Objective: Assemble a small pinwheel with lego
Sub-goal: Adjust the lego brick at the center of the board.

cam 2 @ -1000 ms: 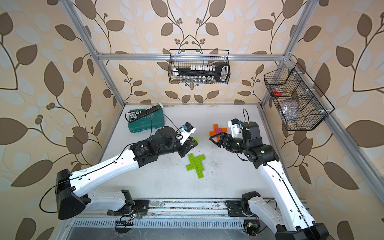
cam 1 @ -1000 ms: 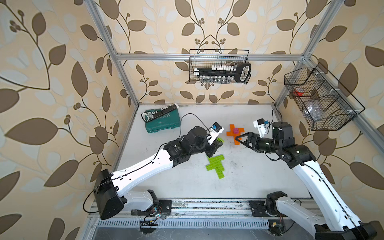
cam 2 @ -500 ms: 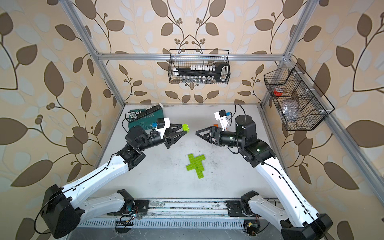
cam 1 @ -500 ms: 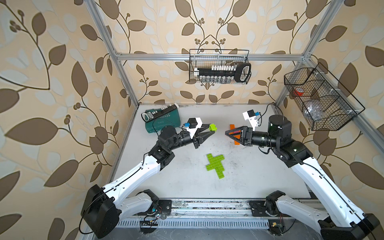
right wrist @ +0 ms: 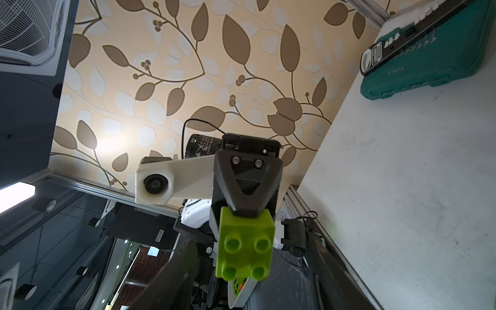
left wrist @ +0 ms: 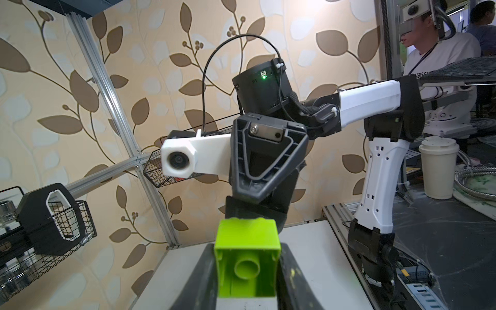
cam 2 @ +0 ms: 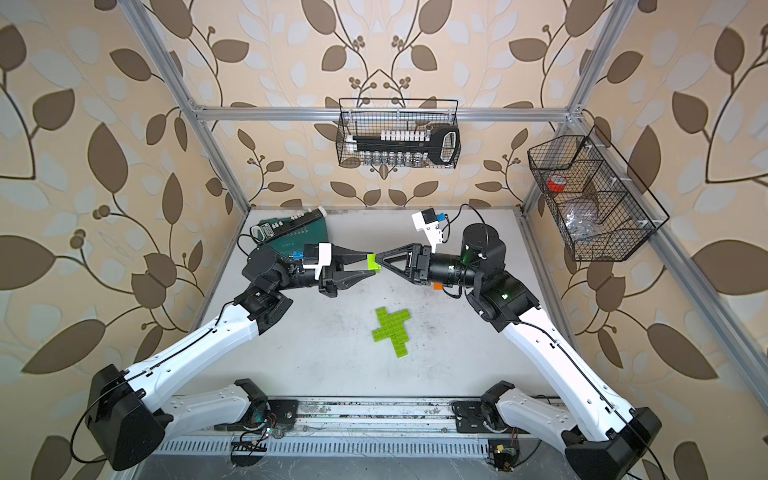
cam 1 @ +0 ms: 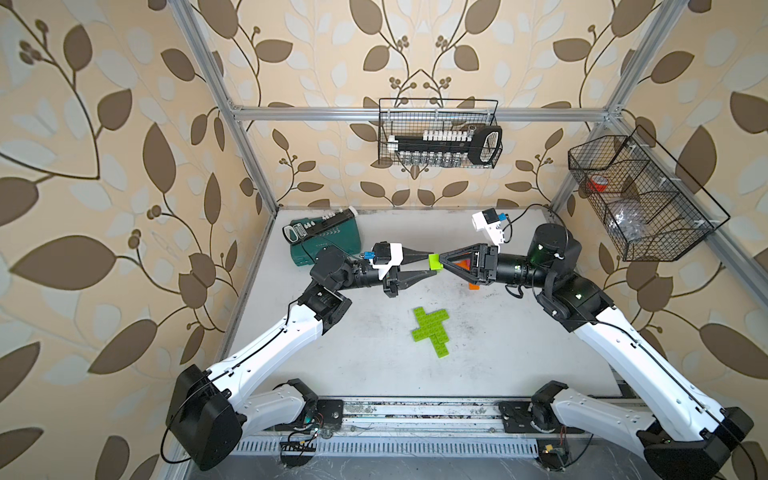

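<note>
In left end effector (cam 1: 433, 262), green brick (cam 1: 434, 261)

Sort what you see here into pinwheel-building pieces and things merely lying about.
For the job: green brick in the left gripper; green cross of bricks; orange bricks.
Lying about: teal tool case; back wire basket; side wire basket.

Lime green on the small brick (cam 1: 434, 262) at the tips of the black left gripper (cam 1: 433, 263). Same lime green, studded, on the cross of bricks (cam 1: 431, 330) lying below both grippers, toward the arm bases. Black again on the right gripper (cam 1: 444, 262), with orange bricks (cam 1: 473, 286) showing under it. Teal tool case (cam 1: 332, 241) behind the left gripper. Off-white table (cam 1: 374, 365), flecked with dark smudges. Beige wallpaper (cam 1: 124, 166) patterned with brown and pale leaves.
</note>
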Tool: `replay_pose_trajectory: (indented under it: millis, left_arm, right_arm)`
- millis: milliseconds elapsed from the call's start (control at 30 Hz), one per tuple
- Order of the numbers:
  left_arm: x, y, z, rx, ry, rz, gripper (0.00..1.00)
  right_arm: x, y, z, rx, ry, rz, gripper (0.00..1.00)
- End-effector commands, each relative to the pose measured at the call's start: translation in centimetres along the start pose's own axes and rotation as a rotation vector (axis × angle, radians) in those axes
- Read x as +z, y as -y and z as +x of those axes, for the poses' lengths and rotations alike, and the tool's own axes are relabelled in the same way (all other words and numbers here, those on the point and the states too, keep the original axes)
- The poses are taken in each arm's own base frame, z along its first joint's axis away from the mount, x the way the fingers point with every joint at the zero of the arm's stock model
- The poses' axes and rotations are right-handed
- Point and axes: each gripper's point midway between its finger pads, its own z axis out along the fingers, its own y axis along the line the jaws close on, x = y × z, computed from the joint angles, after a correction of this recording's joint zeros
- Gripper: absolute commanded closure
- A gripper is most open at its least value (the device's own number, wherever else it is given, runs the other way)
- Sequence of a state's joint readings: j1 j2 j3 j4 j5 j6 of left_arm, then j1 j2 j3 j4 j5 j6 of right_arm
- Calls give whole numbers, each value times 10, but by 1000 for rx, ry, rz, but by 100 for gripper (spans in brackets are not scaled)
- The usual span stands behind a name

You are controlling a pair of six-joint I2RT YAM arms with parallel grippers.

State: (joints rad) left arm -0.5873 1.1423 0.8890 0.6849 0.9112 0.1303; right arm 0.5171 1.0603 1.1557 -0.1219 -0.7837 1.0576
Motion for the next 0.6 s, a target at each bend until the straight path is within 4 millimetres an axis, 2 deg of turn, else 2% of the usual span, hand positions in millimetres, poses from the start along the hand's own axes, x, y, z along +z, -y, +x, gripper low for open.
replay_pose_trajectory:
  millis: [0, 200, 567]
  left_arm:
    - [0, -1, -25, 88, 42, 27, 100]
    - [1, -1, -25, 94, 35, 34, 100]
    - [1, -1, -23, 97, 22, 36, 100]
  right_arm:
    - [4, -13, -1, 16, -17, -52, 46]
    - [6, -8, 8, 69, -51, -55, 56]
    - [9, -16, 21, 88, -95, -82, 68]
